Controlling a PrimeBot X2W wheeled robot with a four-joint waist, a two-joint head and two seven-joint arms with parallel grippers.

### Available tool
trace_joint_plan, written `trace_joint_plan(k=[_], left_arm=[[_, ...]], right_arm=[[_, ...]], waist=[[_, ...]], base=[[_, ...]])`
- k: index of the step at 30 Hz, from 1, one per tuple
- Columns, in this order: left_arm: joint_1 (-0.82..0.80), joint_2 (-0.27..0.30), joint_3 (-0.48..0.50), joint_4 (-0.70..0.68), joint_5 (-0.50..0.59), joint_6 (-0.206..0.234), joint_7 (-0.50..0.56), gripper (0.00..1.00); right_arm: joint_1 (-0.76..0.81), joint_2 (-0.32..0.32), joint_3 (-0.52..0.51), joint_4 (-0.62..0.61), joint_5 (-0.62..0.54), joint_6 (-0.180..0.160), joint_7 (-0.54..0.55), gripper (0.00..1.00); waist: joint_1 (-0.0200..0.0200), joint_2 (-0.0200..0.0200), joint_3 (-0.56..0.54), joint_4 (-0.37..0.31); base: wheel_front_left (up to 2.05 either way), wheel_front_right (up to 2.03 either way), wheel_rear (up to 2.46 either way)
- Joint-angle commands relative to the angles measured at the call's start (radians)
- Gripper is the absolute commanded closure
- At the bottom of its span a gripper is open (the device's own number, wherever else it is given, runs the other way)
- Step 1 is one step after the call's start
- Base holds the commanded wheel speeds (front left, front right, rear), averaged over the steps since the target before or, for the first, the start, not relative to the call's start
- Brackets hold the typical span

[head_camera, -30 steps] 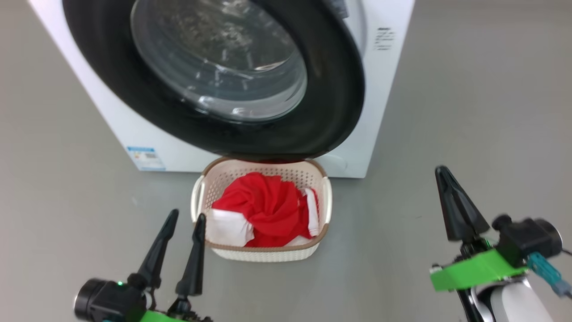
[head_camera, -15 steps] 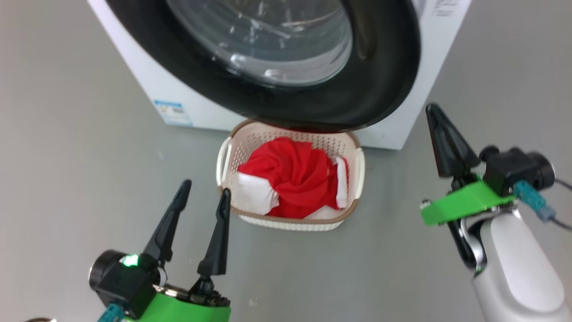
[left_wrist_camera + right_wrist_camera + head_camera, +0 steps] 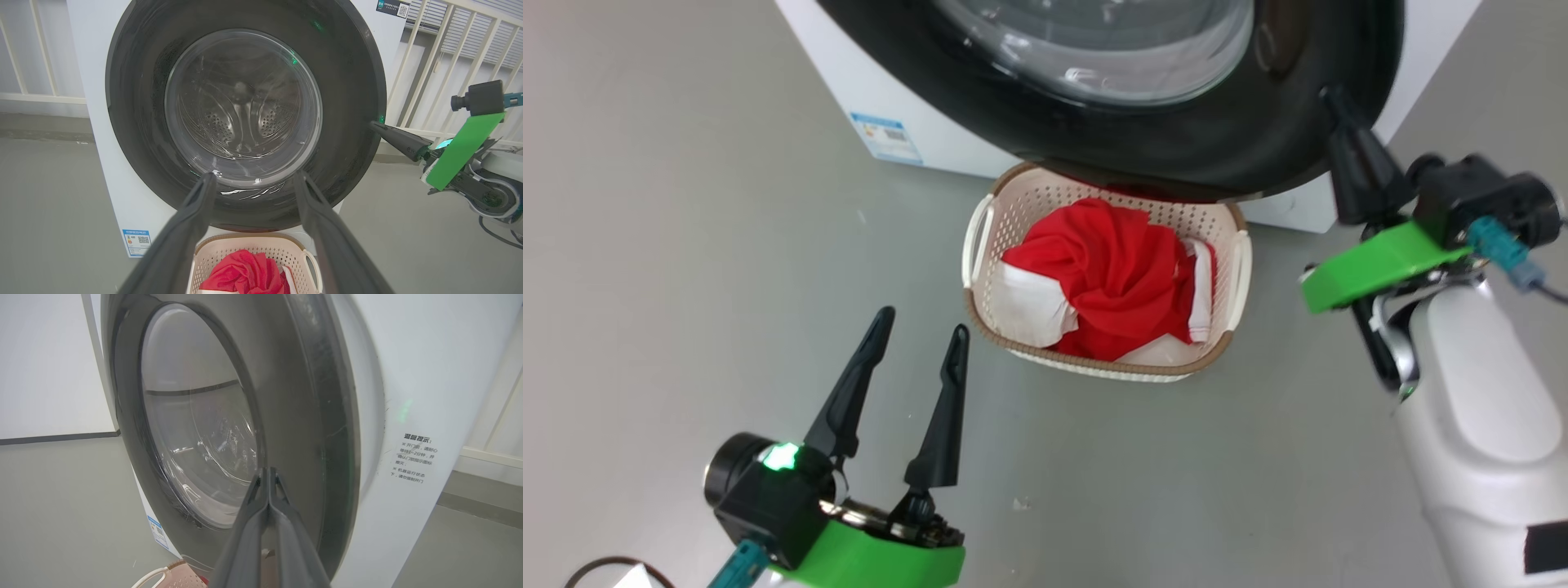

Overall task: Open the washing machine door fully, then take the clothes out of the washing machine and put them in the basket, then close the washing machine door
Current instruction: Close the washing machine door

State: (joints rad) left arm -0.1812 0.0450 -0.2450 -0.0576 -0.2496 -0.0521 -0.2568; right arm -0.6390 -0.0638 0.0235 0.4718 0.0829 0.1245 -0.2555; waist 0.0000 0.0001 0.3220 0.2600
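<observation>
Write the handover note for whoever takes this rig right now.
Left gripper: open, empty, over the floor left of the basket.
Right gripper: shut, holding nothing, tips at the right edge of the washing machine door.
Clothes: in the basket, which stands in front of the washing machine, under the door.
Done: clothes are in the basket.
Left: press the door fully shut; whether it is latched cannot be told.

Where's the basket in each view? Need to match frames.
Head view: basket centre, under the washing machine door.
Left wrist view: basket bottom centre, between the fingers of the left claw.
Right wrist view: basket corner at bottom edge, left of centre.
Shared landmark: blue label at the door's lower left.
</observation>
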Motion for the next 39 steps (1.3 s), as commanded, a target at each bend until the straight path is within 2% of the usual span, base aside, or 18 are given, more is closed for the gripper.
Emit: trace_joint_plan(k=[1,21,31,39], left_arm=[[-0.030,0.005,0.022,-0.031,-0.007,0.006,-0.005,0.00],[-0.064,0.005,0.009,-0.047,-0.027,0.026,-0.005,0.00],[-0.074,0.005,0.005,-0.043,-0.053,0.042,-0.005,0.00],[-0.085,0.005,-0.006,-0.037,-0.060,0.041,-0.005,0.00]], right_arm=[[-0.037,0.002,0.007,-0.009,-0.014,0.006,-0.006,1.00],[-0.240,-0.018,-0.071,0.110,-0.076,0.006,-0.006,1.00],[-0.372,-0.050,-0.110,0.225,-0.122,0.006,-0.006,1.00],[-0.418,-0.067,-0.143,0.252,-0.139,0.006,-0.006,1.00]], waist=[[0.0000,-0.0001,0.027,0.023],[0.0000,-0.0001,0.106,0.040],[0.0000,-0.0001,0.133,0.053],[0.0000,-0.0001,0.151,0.066]], base=[[0.00,0.00,0.00],[0.00,0.00,0.00],[0.00,0.00,0.00],[0.00,0.00,0.00]])
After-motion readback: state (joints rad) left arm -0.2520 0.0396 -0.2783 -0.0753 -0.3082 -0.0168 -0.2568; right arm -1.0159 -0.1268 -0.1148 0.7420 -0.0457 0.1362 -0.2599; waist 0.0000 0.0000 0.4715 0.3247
